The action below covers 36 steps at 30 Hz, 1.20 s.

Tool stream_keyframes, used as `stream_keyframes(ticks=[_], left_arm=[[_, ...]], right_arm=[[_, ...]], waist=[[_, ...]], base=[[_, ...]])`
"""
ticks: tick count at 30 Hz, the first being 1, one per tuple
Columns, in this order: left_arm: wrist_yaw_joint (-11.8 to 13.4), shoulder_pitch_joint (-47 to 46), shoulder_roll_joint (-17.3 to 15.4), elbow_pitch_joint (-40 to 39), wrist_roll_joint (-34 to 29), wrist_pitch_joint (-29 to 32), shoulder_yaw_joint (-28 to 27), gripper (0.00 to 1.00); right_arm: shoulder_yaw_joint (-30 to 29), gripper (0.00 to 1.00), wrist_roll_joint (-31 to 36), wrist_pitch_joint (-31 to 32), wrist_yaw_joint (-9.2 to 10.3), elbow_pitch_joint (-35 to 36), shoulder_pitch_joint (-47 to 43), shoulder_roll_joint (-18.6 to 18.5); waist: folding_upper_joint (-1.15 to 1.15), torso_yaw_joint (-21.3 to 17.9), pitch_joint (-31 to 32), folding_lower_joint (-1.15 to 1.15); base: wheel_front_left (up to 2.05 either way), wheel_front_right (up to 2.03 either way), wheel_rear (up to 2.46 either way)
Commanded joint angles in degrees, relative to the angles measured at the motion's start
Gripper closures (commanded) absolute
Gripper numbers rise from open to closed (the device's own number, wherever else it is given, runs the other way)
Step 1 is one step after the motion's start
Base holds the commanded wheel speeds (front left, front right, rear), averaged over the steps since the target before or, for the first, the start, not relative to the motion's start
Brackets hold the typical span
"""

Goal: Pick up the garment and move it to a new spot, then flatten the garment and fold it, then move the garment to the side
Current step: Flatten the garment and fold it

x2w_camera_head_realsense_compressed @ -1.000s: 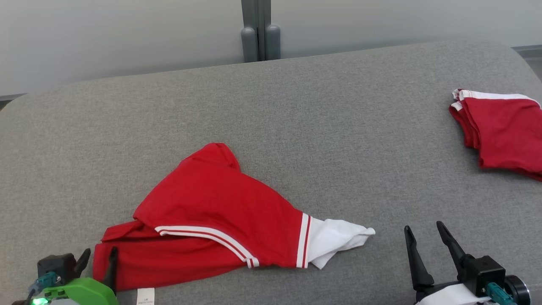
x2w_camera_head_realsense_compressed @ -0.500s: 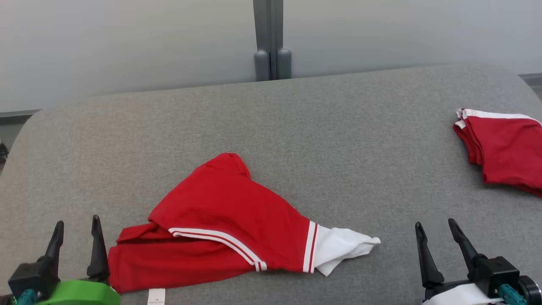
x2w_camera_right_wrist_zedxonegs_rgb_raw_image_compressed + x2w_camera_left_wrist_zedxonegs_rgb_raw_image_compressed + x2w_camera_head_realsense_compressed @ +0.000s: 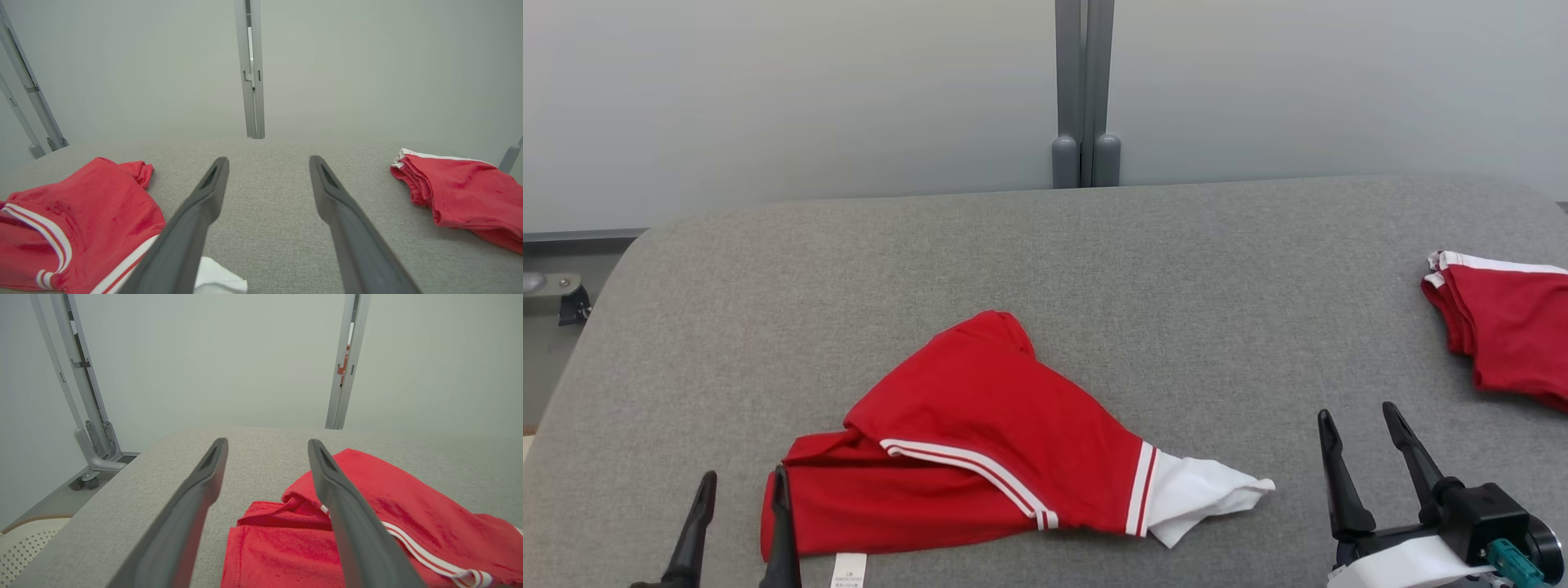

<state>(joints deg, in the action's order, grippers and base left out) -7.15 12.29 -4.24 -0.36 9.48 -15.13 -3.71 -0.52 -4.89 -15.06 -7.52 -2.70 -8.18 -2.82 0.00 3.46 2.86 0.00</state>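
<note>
- The wide grey cloth-covered table top (image 3: pixel 1045 261) is showing a coarse, matt weave.
- The crumpled red cloth garment with white striped trim (image 3: pixel 980 425) is looking soft, matt and finely knitted.
- The folded red cloth pile with a white edge (image 3: pixel 1511 335) is looking equally soft and dull.
- The long dark fingers (image 3: pixel 192 506) of the left gripper (image 3: pixel 746 475) and the right gripper (image 3: pixel 1356 410) are appearing as smooth, matt plastic.
- The grey upright metal post (image 3: pixel 1083 90) is carrying a smooth satin finish.
</note>
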Motion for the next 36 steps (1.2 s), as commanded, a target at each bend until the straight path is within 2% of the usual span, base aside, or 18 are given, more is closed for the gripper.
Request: stream_keyframes(ticks=[1,5,15,28,31,36], left_arm=[[-0.3,1.0,0.2,0.2,-0.3,0.0,0.5,0.0],[-0.4,2.7,-0.2,0.9,0.9,0.0,2.6,0.0],[-0.4,4.0,-0.6,1.8,1.8,0.0,2.1,0.0],[-0.4,3.3,-2.1,3.4,4.9,0.0,4.5,0.0],[-0.4,4.6,-2.0,7.7,4.8,0.0,4.1,0.0],[-0.4,3.3,-2.9,14.9,3.7,0.0,2.6,0.0]], right_arm=[[-0.2,0.0,-0.8,-0.1,0.07,-0.2,-0.9,-0.1],[-0.3,0.0,-1.6,-0.1,0.07,-1.2,-2.2,-0.1],[-0.6,0.0,-1.2,-0.1,0.07,-3.5,-3.6,-0.1],[0.5,0.0,-1.0,-0.1,0.07,-4.4,-2.6,-0.1],[1.2,0.0,-0.7,-0.1,0.07,-4.4,-1.7,-0.1],[4.9,0.0,4.0,0.2,0.08,-11.8,1.0,-0.8]], waist=[[0.0,0.0,0.5,0.0],[0.0,-0.3,1.0,0.0],[0.0,-1.6,1.6,0.0],[0.0,-1.2,1.4,0.0],[0.0,-1.3,1.4,0.0],[0.0,-1.4,1.3,0.0]], base=[[0.0,0.0,0.0],[0.0,0.0,0.0],[0.0,0.0,0.0],[0.0,0.0,0.0],[0.0,0.0,0.0],[0.0,0.0,0.0]])
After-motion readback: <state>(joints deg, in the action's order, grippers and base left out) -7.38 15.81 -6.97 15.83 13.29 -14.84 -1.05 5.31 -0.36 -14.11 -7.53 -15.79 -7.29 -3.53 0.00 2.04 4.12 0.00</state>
